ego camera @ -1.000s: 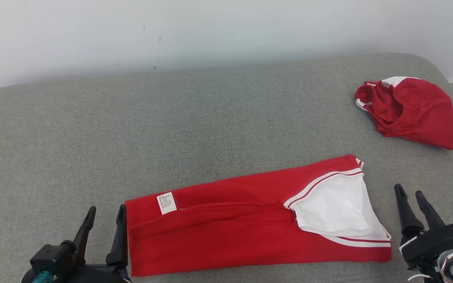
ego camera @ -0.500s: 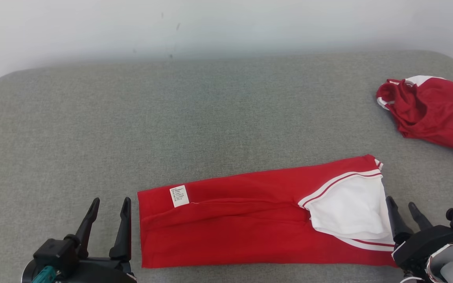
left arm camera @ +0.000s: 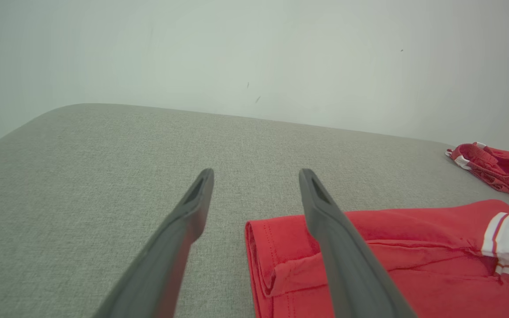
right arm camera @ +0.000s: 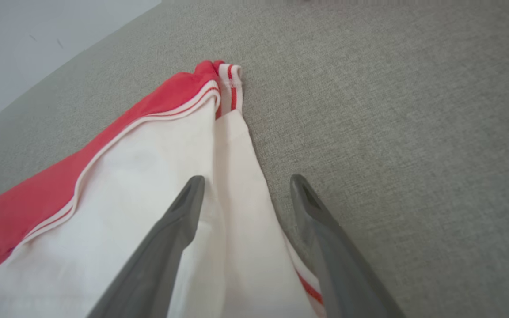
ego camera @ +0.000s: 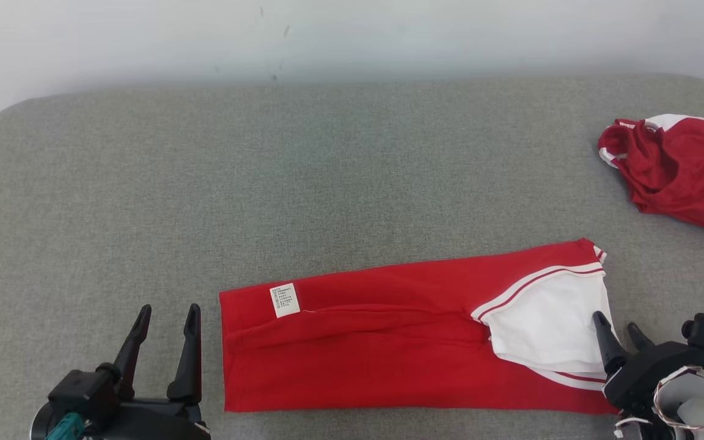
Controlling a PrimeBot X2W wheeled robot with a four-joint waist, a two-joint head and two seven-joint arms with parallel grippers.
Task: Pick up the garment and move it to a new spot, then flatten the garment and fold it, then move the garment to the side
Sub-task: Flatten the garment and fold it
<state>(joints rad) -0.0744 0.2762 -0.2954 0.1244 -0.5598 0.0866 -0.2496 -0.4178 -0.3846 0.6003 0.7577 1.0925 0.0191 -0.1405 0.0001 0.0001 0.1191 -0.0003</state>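
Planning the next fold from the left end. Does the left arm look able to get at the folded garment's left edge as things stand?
Probably yes. The left gripper is open right beside the folded garment, its edge just off one finger, with nothing lying between them.

Open cushion (ego camera: 327, 171) beyond folded garment (ego camera: 376, 342), crumpled cloth (ego camera: 688, 177) far right

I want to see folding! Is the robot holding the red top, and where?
Nothing is held. Both jaws are open: left beside the garment, right straddling its white edge.
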